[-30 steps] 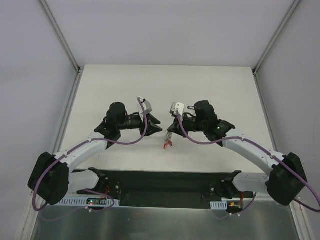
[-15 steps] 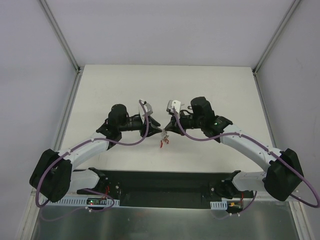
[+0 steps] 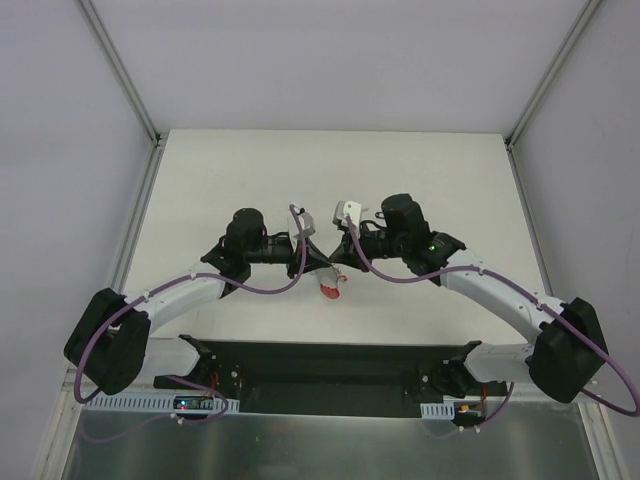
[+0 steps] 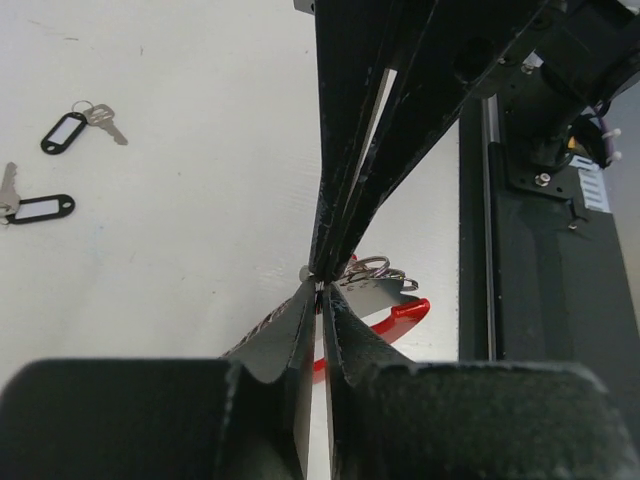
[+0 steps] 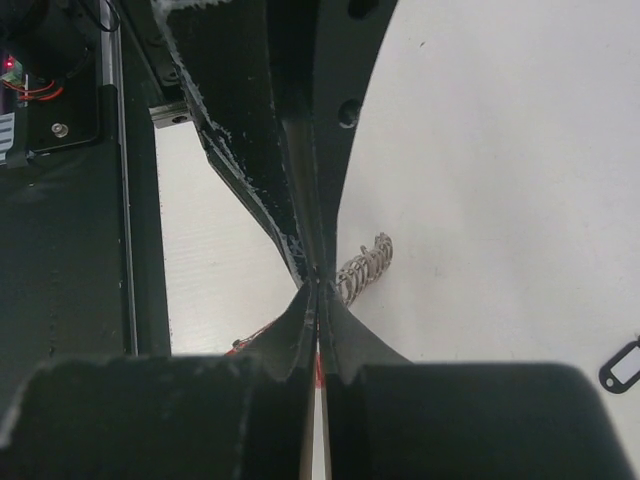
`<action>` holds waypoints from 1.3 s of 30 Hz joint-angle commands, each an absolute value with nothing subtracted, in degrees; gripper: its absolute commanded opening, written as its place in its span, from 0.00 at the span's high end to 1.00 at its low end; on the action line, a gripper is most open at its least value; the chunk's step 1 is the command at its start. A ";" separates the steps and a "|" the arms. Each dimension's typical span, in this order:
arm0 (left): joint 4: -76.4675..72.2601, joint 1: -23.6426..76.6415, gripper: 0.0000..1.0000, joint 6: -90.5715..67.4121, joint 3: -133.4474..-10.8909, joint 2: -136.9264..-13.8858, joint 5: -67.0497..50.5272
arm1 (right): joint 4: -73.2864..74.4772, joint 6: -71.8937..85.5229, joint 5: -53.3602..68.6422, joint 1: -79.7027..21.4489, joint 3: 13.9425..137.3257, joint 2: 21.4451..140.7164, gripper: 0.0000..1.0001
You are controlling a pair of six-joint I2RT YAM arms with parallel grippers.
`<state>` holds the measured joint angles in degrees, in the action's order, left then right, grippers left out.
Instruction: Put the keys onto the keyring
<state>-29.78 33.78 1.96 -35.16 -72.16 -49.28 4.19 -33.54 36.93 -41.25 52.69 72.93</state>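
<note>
The left arm comes in high over the table, wrist turned toward centre. On the left gripper the fingers are drawn almost together with only a thin slit between them; I cannot tell whether they have closed on anything. On that gripper's far side, two of the keys lie flat on the bare surface. Each has a black-rimmed tag, and both are well apart from the grippers. At centre the two grippers meet tip to tip, touching or nearly so, just far of the black base plate. The keyring sits right under that meeting point. Its red arc pokes out toward the near side and its grey beaded stretch toward the far side. Some small silver loops rest against the red arc; what they belong to I can't make out. The right gripper is clamped fully closed with the beaded metal emerging right at its tips, so it looks to be pinching the keyring. Another black tag shows at the corner of the right wrist view. My judgement is that this is a two-handed regrip of the ring before any key gets threaded. To do it well, the left should bite the grey metal just beside the right's pinch, squarely, without finger striking finger. The right should not let go until that bite is firm. The ring is thin and could twist out or drop.
</note>
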 commanded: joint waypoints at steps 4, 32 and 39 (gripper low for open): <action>-32.87 34.37 1.00 4.13 -36.48 -70.94 -48.79 | 2.11 -32.70 38.59 -41.57 54.23 69.17 0.99; -7.74 38.93 1.00 17.31 -42.36 -62.58 -35.42 | 3.61 -32.78 29.71 -44.74 53.79 69.52 0.55; -5.45 39.64 1.00 17.23 -43.94 -62.40 -35.42 | 2.46 -34.10 31.28 -45.09 54.84 71.98 0.60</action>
